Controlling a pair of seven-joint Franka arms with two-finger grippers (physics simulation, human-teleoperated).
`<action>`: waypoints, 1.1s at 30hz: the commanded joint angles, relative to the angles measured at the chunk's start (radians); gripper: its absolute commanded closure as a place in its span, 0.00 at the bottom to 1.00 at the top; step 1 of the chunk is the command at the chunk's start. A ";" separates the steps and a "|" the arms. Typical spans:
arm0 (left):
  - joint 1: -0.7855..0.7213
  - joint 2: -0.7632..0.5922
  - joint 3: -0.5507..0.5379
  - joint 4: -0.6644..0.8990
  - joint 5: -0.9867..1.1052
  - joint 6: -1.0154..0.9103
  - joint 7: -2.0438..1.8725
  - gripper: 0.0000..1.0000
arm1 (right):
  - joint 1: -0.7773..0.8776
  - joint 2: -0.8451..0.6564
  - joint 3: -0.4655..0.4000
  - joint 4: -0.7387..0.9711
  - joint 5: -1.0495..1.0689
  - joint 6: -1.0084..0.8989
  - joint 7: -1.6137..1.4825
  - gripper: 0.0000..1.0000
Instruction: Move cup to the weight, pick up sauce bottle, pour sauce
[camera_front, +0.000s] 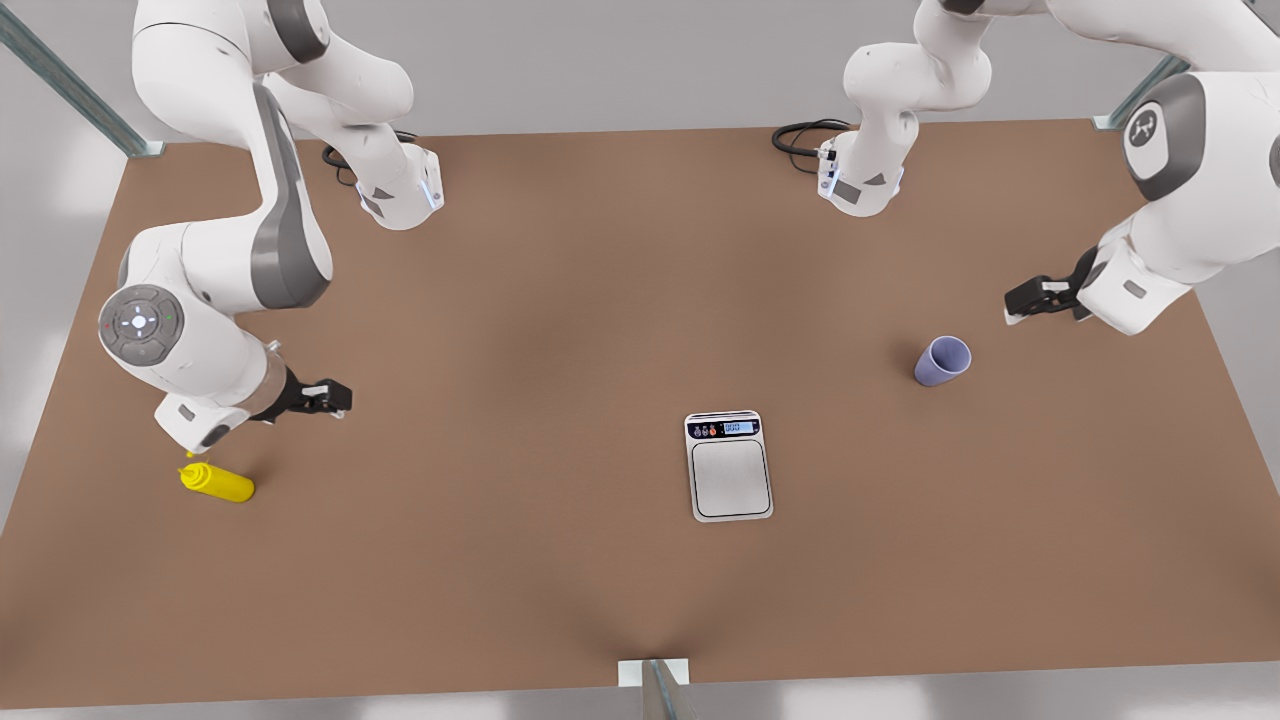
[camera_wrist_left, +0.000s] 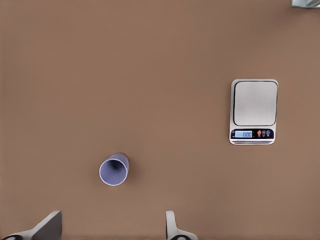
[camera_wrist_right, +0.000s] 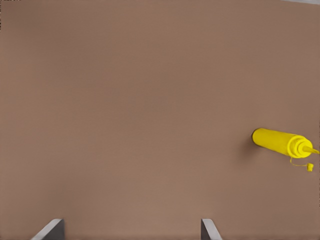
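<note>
The left gripper (camera_front: 1022, 300) hangs over the table (camera_front: 560, 300) on the front view's right, fingers (camera_wrist_left: 47, 227) spread wide, with the cup (camera_front: 942, 361) near it. The cup is a plain lavender tumbler without a handle, upright, its inside dark. The weight (camera_front: 729, 466), a flat silver scale with a brushed plate and a dark strip showing a blue display, lies near the table's middle, well apart from the cup. The right gripper (camera_front: 330, 398) hovers wide open on the front view's left, near the sauce bottle (camera_front: 218, 482), bright yellow with a pointed nozzle, standing upright.
</note>
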 joint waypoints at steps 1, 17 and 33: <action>0.002 0.000 0.000 0.000 0.008 -0.001 0.000 0.00 | -0.001 0.000 0.000 0.000 -0.001 0.003 0.003 0.00; 0.069 -0.063 0.078 -0.805 0.008 0.756 0.074 0.00 | -0.553 0.040 0.003 0.115 0.445 -0.211 -1.051 0.00; 0.091 -0.066 0.141 -1.060 0.005 0.984 0.150 0.00 | -0.854 0.767 0.000 0.305 1.022 -0.132 -2.114 0.00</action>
